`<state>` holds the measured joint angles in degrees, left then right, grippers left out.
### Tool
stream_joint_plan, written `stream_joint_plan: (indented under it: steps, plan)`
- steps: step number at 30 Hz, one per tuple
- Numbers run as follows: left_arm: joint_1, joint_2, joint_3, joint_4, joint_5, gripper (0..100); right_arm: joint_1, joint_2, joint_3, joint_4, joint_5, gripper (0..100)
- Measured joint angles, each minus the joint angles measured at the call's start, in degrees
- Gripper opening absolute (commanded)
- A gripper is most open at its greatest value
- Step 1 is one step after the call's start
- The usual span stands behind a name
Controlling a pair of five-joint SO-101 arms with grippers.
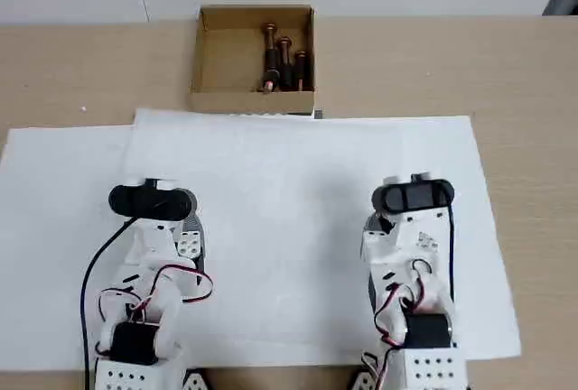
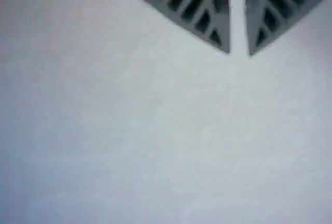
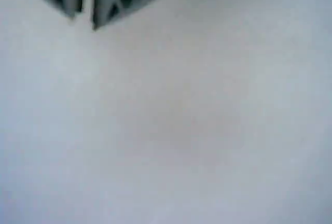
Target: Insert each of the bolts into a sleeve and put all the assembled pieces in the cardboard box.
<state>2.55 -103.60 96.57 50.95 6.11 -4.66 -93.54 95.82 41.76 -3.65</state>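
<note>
Wooden desk (image 1: 524, 65) carrying a white paper sheet (image 1: 298, 227); one arm (image 1: 149, 264) and a second arm (image 1: 411, 264) folded side by side on the sheet's near part; cardboard box (image 1: 209, 56) at the sheet's far edge, holding three bolts (image 1: 282, 51) seated in dark sleeves (image 1: 299, 69); left and right jaws clenched, empty, just above the paper.

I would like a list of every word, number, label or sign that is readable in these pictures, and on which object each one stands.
None: no text can be read in any view.
The cardboard box, the assembled pieces inside it and the white paper show no print.
Any marking on the two arms is too small to read.
</note>
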Motion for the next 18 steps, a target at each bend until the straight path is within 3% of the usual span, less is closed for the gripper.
stream_joint_plan:
  steps: [11, 18]
  plan:
    - [0.00, 0.00, 0.00, 0.00, 0.00, 1, 0.44, -8.88, 0.09, 10.11, 0.09, 0.3]
    - [0.00, 0.00, 0.00, 0.00, 0.00, 1, 1.93, -9.14, 0.00, 10.99, 0.00, 0.3]
